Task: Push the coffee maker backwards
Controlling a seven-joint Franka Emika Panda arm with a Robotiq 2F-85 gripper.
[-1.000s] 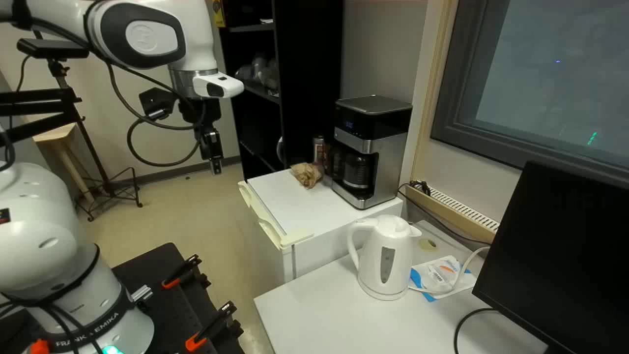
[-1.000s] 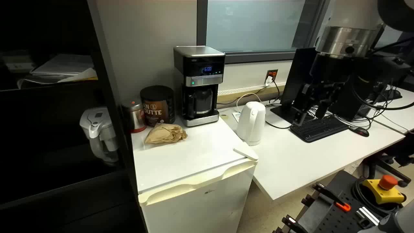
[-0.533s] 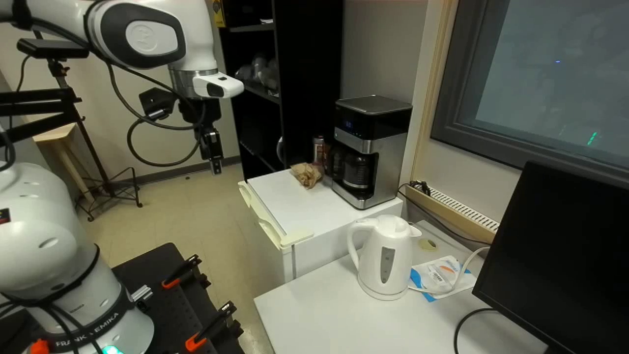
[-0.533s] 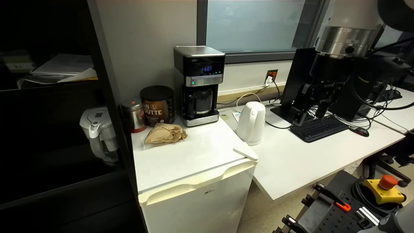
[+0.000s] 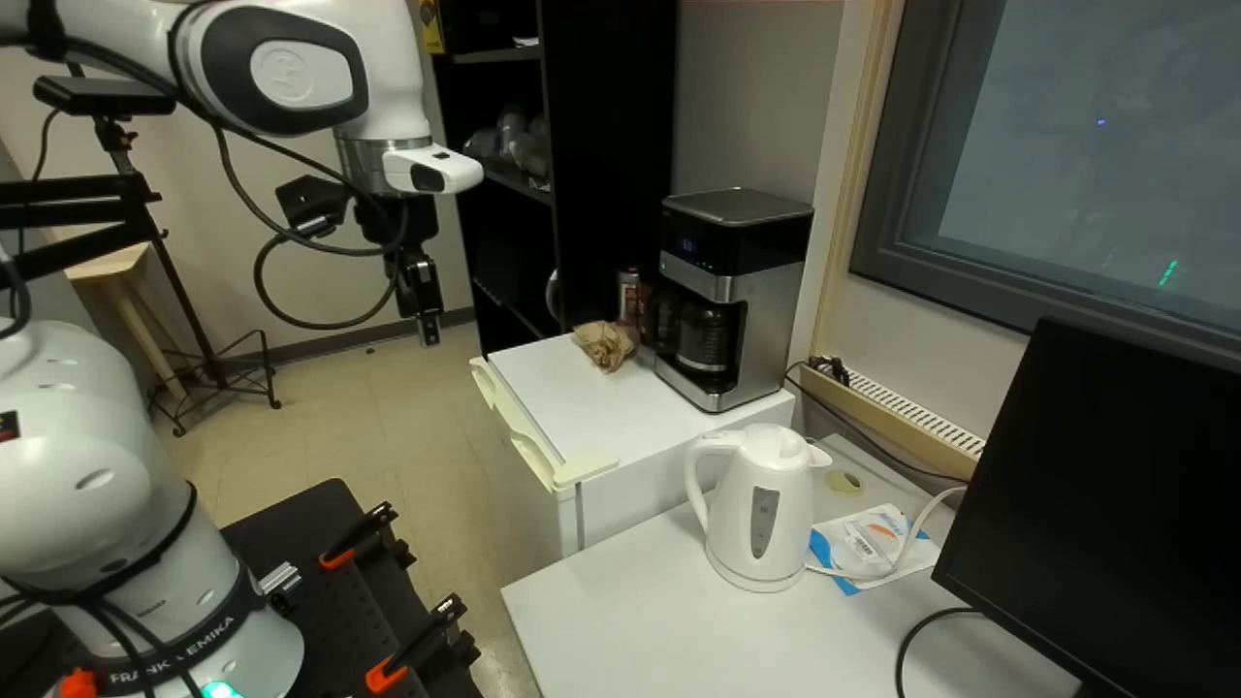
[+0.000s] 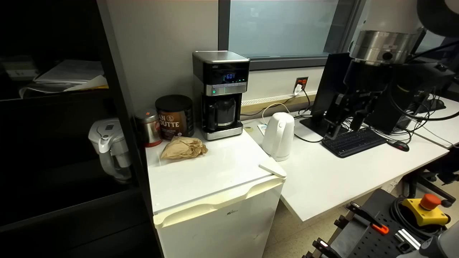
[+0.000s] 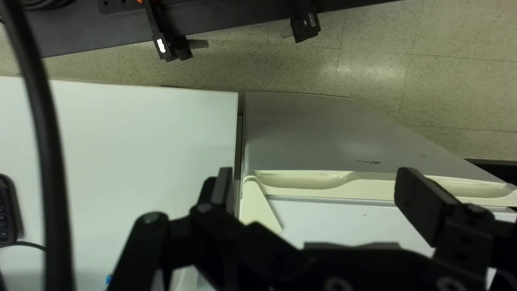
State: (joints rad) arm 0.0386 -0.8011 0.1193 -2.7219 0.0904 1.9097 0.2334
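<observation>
The coffee maker (image 5: 742, 247) is a black and steel box with a dark glass carafe in its lower recess. It stands upright at the back of the white mini fridge's top, near the wall, and shows in both exterior views (image 6: 226, 71). My gripper (image 5: 429, 330) hangs pointing down in the air, well apart from the coffee maker and higher than the fridge top. It also shows in an exterior view (image 6: 343, 127), in front of the monitor. In the wrist view my gripper (image 7: 317, 184) is open with nothing between its fingers. The coffee maker is out of the wrist view.
A white kettle (image 5: 766, 514) stands on the desk (image 5: 630, 620) beside the fridge (image 6: 215, 179). A brown paper bag (image 6: 184, 147), a coffee tin (image 6: 174, 118) and a steel canister (image 6: 148, 129) stand left of the coffee maker. A black shelf (image 5: 611, 174) and a monitor (image 5: 1096, 504) flank the area.
The arm and gripper have shifted very slightly in both exterior views. The coffee maker has not moved; its clock has turned from 6:00 to 6:01.
</observation>
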